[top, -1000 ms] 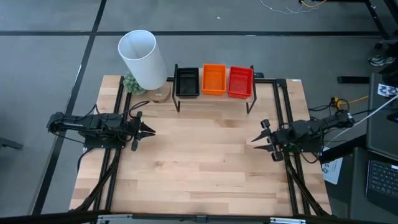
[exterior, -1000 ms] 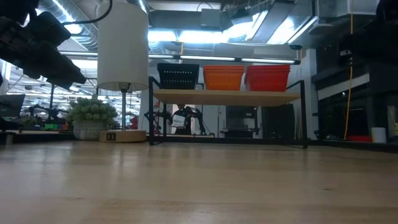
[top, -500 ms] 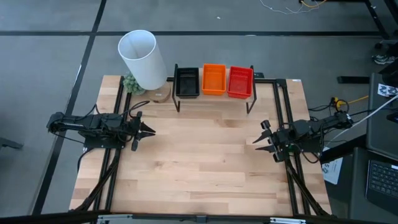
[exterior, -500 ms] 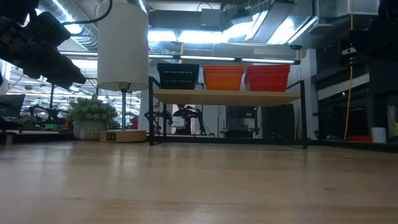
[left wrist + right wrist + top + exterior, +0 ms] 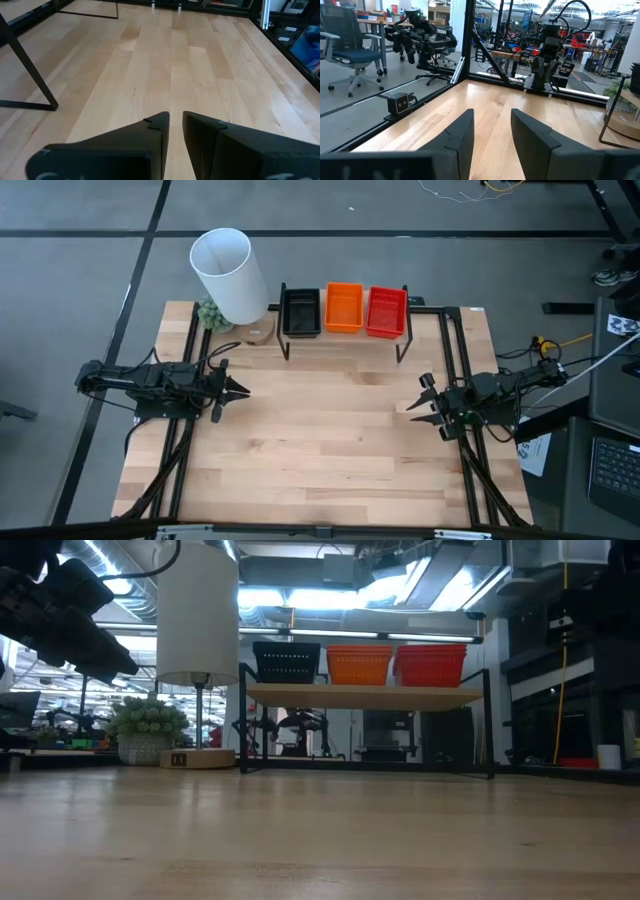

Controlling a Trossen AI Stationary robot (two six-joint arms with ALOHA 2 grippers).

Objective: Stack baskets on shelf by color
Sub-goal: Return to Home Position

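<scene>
Colour decides the order on the shelf [image 5: 365, 697], which stands at the far edge of the worktop [image 5: 320, 450]. The black stack [image 5: 300, 311] is on the left, the orange stack [image 5: 344, 308] in the middle and the red stack [image 5: 386, 311] on the right. The 3 stacks sit close side by side and fill the board. From these views I cannot count how many baskets are nested in each stack. I see no basket lying loose on the worktop, so I judge the sorting to be done. A white cylinder [image 5: 228, 275] and a small plant [image 5: 210, 313] stand just left of the shelf, apart from the baskets.

The 2 arms rest well apart from the shelf, probably so that nothing can knock the stacks. The left gripper [image 5: 238, 390] hangs over the left side of the worktop, released, with only a narrow gap between its fingers. The right gripper [image 5: 412, 406] hangs over the right side, its fingers spread wider, and it grasps nothing.
</scene>
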